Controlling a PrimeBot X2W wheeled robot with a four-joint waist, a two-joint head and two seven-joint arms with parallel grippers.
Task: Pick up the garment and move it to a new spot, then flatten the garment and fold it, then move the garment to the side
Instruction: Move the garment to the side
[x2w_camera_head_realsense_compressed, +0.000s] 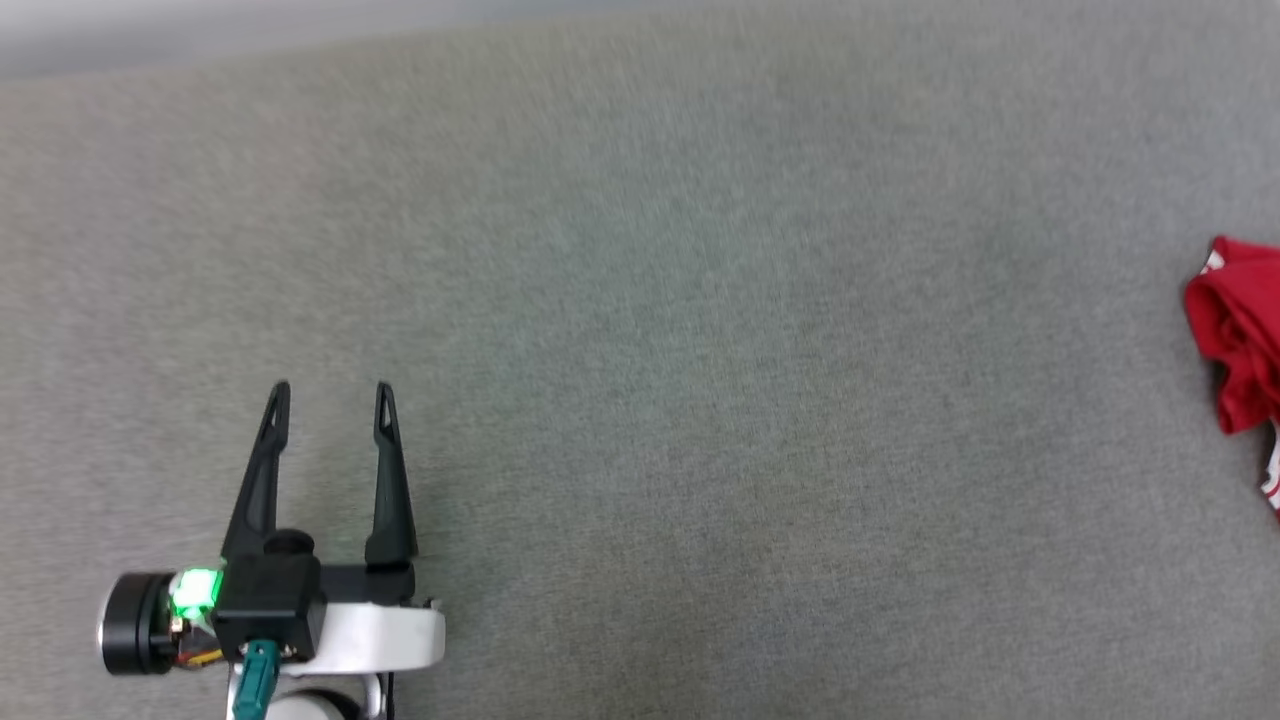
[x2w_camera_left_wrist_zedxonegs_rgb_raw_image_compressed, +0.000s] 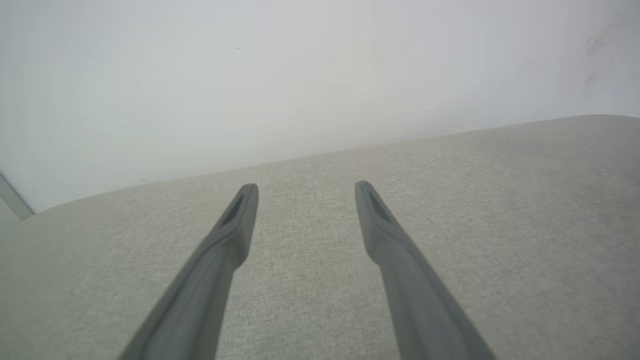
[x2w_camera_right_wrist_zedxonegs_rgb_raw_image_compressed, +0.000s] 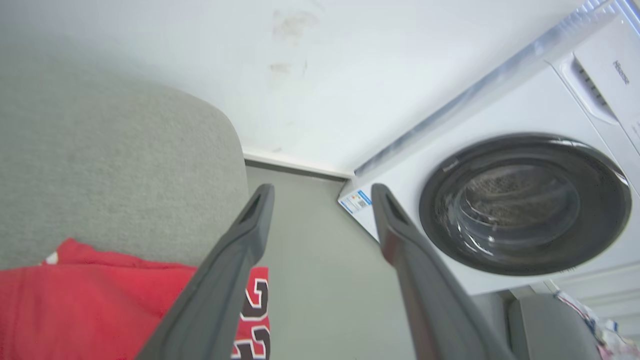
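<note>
The garment (x2w_camera_head_realsense_compressed: 1240, 335) sits bunched at the 3 o'clock edge of the head view, on the grey fabric surface (x2w_camera_head_realsense_compressed: 640, 300), and part of it runs out of frame. It is crumpled, not laid out, so the flattening and folding look not yet done.

In the right wrist view the right pincer (x2w_camera_right_wrist_zedxonegs_rgb_raw_image_compressed: 322, 189) has its fingers apart with nothing between them. The red cloth lies under its left finger at 8 o'clock, with black white-outlined digits showing beside that finger. Whether the finger touches the cloth I cannot tell. This spread stance above the heap would suit coming down onto a fold. Beyond it are the floor (x2w_camera_right_wrist_zedxonegs_rgb_raw_image_compressed: 310, 260) and, at 3 o'clock, a washing machine (x2w_camera_right_wrist_zedxonegs_rgb_raw_image_compressed: 525, 205).

The left pincer (x2w_camera_head_realsense_compressed: 332, 395) is at 7 o'clock in the head view, fingers apart and empty, well away from the garment. It is probably parked there to leave the middle of the surface free for spreading the shirt
</note>
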